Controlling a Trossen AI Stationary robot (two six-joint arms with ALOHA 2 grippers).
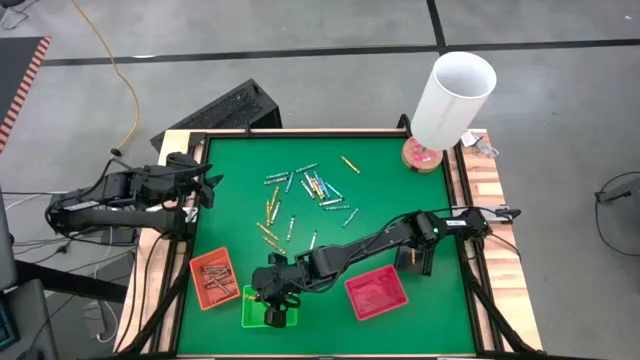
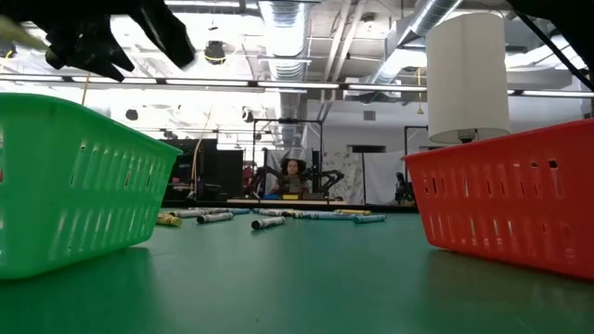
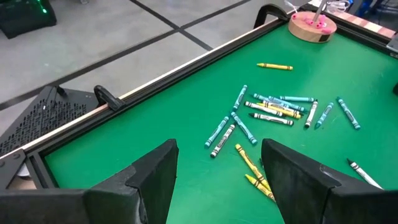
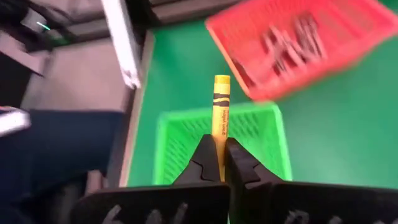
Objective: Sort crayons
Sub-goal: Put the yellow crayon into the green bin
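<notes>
Green tabletop (image 1: 380, 190): right claw (image 4: 221, 163) pinches a yellow crayon (image 4: 221, 109) above the green tray (image 4: 180, 140); tilted release risks bouncing it out; left claw (image 3: 217, 180) spread, waiting near loose crayons (image 3: 273, 109).

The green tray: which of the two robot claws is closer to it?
The right gripper. It hangs directly over the green tray, clamping a yellow crayon. The left gripper waits open at the table's left edge.
</notes>
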